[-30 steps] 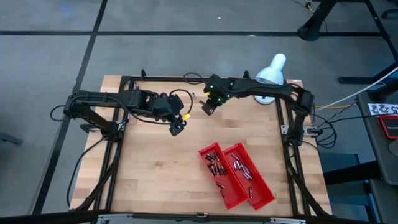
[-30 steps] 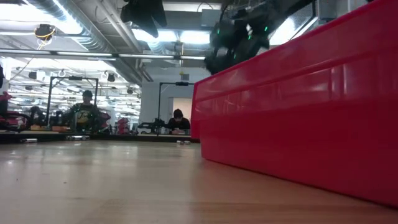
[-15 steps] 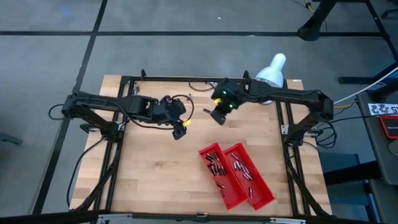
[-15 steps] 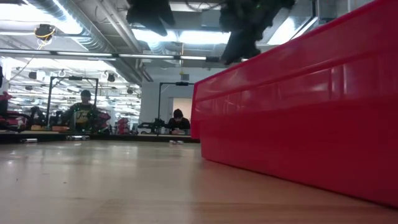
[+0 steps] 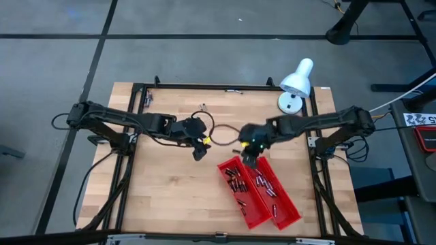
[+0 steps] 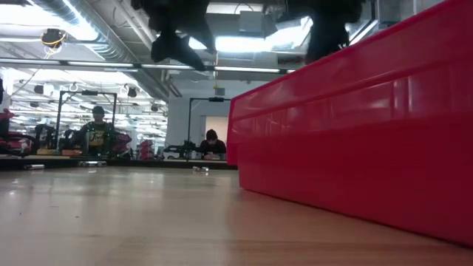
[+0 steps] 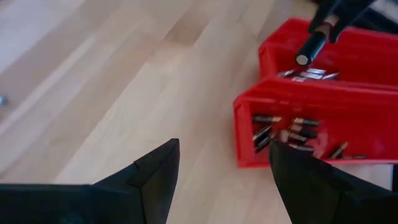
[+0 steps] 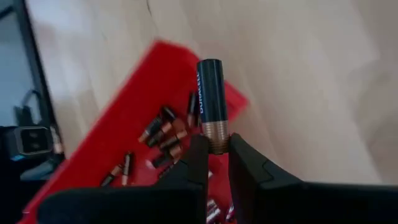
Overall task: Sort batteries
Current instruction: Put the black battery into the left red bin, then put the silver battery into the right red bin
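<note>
High view: wooden table (image 5: 170, 197) with two red trays (image 5: 262, 194) lying side by side at the lower right, both holding loose batteries (image 5: 235, 182). Right gripper (image 5: 249, 158) hangs over the far end of the trays, at the top corner. Left gripper (image 5: 198, 151) sits above bare wood just left of the trays, yellow marking on it. White lamp (image 5: 294, 85) stands at the table's far right corner. Several small items lie on the wood near the far edge; too small to identify.

Low view: red tray wall (image 6: 355, 133) fills the right side. Both arms show only as dark shapes along the top edge. People sit at desks in the room behind.

Left wrist view: left gripper (image 7: 222, 180) fingers spread wide apart, nothing between them, above wood beside the tray corner. Batteries (image 7: 283, 132) in the near tray, more in the far one. Right gripper's held battery (image 7: 309, 48) shows over the far tray.

Right wrist view: right gripper (image 8: 214, 155) clamped on one battery (image 8: 210, 102), dark blue-black body with a copper end, upright between the fingertips (image 8: 199, 155). Printed text along its side looks like "DURACELL", only partly legible. Below it, copper-and-black batteries (image 8: 165, 134) in the red tray (image 8: 137, 106).
</note>
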Controlling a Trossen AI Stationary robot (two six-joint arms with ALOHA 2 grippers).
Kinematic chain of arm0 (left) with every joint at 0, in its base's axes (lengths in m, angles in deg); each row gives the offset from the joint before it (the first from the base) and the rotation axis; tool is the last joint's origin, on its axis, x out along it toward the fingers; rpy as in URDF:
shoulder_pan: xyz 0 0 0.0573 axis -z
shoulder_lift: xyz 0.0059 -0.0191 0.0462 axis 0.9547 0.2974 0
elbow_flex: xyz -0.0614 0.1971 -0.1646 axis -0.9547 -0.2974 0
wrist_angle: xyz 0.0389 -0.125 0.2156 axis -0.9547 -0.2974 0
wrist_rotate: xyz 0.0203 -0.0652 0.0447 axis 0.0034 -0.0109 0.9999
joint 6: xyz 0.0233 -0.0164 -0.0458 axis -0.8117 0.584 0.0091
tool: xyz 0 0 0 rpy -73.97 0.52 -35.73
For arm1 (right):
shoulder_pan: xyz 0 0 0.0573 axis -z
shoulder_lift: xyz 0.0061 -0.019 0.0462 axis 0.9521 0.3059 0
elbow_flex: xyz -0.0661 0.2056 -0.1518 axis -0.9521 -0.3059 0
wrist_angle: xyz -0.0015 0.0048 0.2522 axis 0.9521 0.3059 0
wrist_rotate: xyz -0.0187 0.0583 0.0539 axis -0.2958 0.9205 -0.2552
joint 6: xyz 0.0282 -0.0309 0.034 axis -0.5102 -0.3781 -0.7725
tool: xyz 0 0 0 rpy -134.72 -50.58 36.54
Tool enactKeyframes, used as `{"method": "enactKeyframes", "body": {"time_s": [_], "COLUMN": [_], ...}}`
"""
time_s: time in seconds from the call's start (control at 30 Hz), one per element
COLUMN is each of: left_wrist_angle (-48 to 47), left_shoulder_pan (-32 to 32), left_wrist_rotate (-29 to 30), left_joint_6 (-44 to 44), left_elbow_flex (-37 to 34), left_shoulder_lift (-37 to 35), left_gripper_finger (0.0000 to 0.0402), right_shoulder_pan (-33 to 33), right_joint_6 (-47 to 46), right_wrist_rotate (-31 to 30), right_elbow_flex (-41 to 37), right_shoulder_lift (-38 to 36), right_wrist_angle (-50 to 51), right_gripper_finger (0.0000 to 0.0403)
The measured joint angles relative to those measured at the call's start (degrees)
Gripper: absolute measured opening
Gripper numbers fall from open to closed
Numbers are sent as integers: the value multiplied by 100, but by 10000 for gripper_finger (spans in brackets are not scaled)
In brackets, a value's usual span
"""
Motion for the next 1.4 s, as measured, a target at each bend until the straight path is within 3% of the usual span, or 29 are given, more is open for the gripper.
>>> {"method": "enactKeyframes", "body": {"time_s": [0.3, 0.57, 0.73, 0.97, 1.2, 1.4], "left_wrist_angle": [79, 55, -18, -4, 2, -1], "left_shoulder_pan": [-117, -11, 113, 458, 756, 965], "left_wrist_rotate": [15, -93, -311, -315, -315, -293], "left_joint_6": [774, 402, 247, 141, 185, 350], "left_elbow_flex": [-107, -107, -107, -107, -107, -107], "left_shoulder_lift": [-1, 0, 0, 0, 0, 0], "left_gripper_finger": [237, 237, 237, 237, 237, 237], "right_shoulder_pan": [-595, -1037, -1327, -1486, -1482, -1480], "right_joint_6": [-629, -2369, -3339, -3826, -3914, -3752], "right_wrist_rotate": [255, -53, -49, -431, -351, -897], "right_elbow_flex": [-695, -689, -689, -689, -689, -432], "right_shoulder_lift": [7, 95, 330, 369, 368, 350], "right_wrist_angle": [-788, -1307, -1533, -1344, -1333, -1312], "right_gripper_finger": [32, 32, 56, 101, 155, 169]}}
